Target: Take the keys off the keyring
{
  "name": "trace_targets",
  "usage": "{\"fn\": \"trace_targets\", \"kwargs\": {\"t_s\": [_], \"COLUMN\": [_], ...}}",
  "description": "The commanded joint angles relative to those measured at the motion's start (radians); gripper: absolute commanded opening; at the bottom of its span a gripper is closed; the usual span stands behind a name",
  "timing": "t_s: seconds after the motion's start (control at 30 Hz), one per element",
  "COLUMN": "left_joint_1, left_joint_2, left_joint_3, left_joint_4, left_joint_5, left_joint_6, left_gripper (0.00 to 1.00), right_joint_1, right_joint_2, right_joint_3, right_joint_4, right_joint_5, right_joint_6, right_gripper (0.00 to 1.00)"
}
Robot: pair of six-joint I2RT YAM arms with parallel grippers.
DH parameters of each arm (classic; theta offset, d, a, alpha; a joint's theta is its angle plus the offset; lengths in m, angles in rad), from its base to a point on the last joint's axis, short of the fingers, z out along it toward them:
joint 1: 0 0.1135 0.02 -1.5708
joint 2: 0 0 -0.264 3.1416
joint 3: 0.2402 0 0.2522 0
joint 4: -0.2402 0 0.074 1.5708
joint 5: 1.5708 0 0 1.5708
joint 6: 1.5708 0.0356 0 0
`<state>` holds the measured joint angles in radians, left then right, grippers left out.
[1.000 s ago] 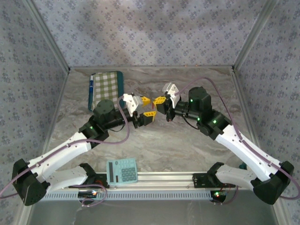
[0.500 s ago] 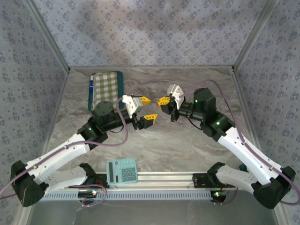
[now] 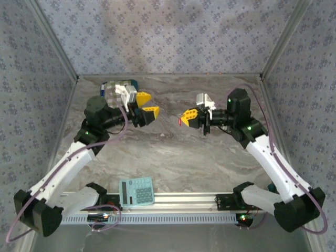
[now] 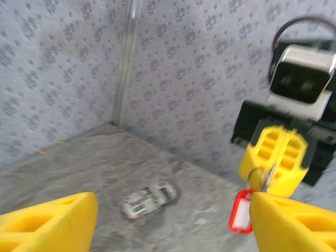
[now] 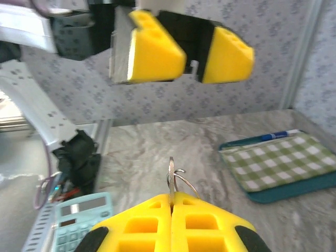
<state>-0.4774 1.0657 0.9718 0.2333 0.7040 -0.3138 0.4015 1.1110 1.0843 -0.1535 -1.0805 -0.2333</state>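
Evidently unfinished: the right tool (image 3: 190, 114) is clenched on the keyring (image 5: 178, 181), and the red-tagged keys (image 4: 241, 211) dangle just below its fingertips. Opposite and well apart, the left tool (image 3: 145, 104) gapes, released and empty. Pulling them off is left to do.

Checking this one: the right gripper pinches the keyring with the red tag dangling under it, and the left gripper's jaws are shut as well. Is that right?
Not quite. The left gripper has its jaws open with nothing between them, as the top external view shows. The rest holds: the right gripper pinches the keyring with the red tag dangling under it.
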Motion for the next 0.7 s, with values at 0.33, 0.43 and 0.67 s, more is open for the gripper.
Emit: {"fn": "trace_targets", "kwargs": {"t_s": [0.33, 0.43, 0.67], "left_joint_1": [0.007, -0.020, -0.093], "left_joint_2": [0.212, 0.227, 0.259], "left_joint_3": [0.163, 0.194, 0.250], "left_joint_4": [0.418, 0.418, 0.356], "left_joint_5": [0.445, 0.474, 0.551], "left_joint_6": [-0.540, -0.557, -0.558], "left_gripper": [0.67, 0.74, 0.75], "right_joint_1": [0.048, 0.053, 0.056], "right_joint_2": [0.141, 0.162, 0.199], "right_joint_3": [0.247, 0.280, 0.310], "right_joint_4": [-0.091, -0.132, -0.131], "right_joint_5": [-0.421, -0.436, -0.437], "right_joint_6": [-0.040, -0.067, -0.070], "right_gripper": [0.00, 0.00, 0.00]}}
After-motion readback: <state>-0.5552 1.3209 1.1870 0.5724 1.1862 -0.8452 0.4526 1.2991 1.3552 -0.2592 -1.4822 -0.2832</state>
